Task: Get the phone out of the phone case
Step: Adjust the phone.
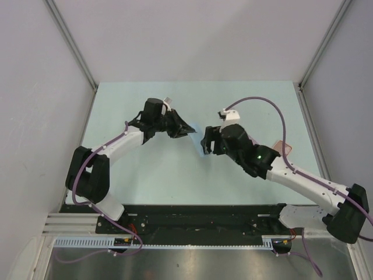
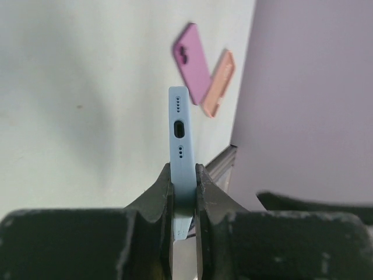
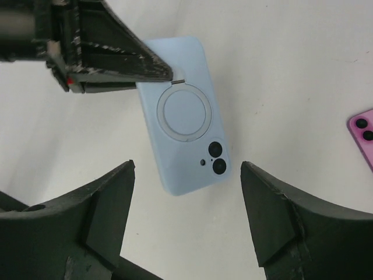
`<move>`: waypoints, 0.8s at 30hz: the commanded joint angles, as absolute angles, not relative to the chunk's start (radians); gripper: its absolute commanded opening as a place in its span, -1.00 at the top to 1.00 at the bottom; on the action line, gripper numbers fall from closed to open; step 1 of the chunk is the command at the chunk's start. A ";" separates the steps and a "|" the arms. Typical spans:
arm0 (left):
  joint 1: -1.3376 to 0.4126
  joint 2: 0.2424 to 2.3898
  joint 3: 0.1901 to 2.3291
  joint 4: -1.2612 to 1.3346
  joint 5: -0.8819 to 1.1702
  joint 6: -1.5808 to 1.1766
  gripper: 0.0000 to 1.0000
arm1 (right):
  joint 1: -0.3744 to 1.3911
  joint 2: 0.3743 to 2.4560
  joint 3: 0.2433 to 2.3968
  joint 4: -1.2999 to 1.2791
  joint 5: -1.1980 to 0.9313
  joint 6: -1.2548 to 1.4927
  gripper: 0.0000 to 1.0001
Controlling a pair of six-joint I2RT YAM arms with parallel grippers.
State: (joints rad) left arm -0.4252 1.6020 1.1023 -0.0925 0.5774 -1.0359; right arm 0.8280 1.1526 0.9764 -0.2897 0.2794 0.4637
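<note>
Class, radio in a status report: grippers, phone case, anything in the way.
Left gripper shut on blue phone case. Right gripper open, facing its back. Purple case, pink case lie aside.

The left arm (image 1: 111, 147) and the right arm (image 1: 306, 182) match: white shell links between bulky black joints. A purple cable (image 1: 77, 169) runs along the left arm's links. A second one arcs out of the white wrist block (image 1: 231, 115) on the right arm. A small green light (image 1: 254, 156) glows on that arm's black forearm housing. The right gripper (image 3: 187, 169) has matt black wedge-shaped fingers (image 3: 108, 201) with bevelled faces. The left gripper (image 2: 183, 172) is black too, its surfaces scuffed with pale flecks.
</note>
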 commanded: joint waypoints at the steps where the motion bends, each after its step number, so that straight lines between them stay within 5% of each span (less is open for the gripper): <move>1: -0.423 1.598 1.161 -0.199 0.477 -0.999 1.00 | 1.010 1.209 1.061 -0.376 0.665 0.388 -0.54; 15: -0.423 1.614 1.172 -0.256 0.442 -0.989 1.00 | 1.247 1.666 1.246 -0.456 0.989 0.285 -0.61; 24: -0.423 1.609 1.160 -0.259 0.456 -0.992 1.00 | 1.233 1.795 1.258 -0.443 1.094 0.293 -0.23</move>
State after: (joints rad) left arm -0.4252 1.6234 1.1133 -0.2905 0.4374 -0.9932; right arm 1.2423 1.7741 1.2106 -0.4580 0.9909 0.2863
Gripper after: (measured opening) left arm 0.156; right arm 0.681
